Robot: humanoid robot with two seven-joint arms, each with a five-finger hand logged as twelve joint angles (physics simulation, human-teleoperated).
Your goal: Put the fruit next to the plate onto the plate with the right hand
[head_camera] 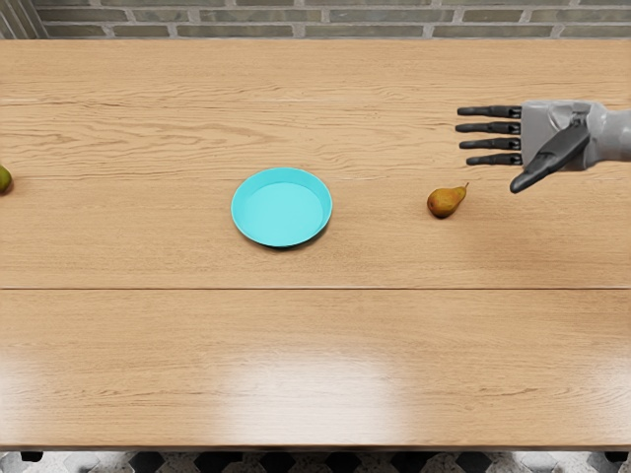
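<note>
A turquoise plate (282, 206) lies near the middle of the wooden table. To its right, well apart from it, a yellow-brown pear (447, 200) rests on its side with the stem pointing up-right. My right hand (503, 148) comes in from the right edge and hovers above and to the right of the pear, fingers stretched straight out toward the left, thumb angled down. It is open and holds nothing. The left arm is out of view.
A second greenish fruit (4, 179) peeks in at the far left edge of the table, far from the plate. A brick wall runs behind the table's far edge. The table's front edge (315, 445) lies near the bottom.
</note>
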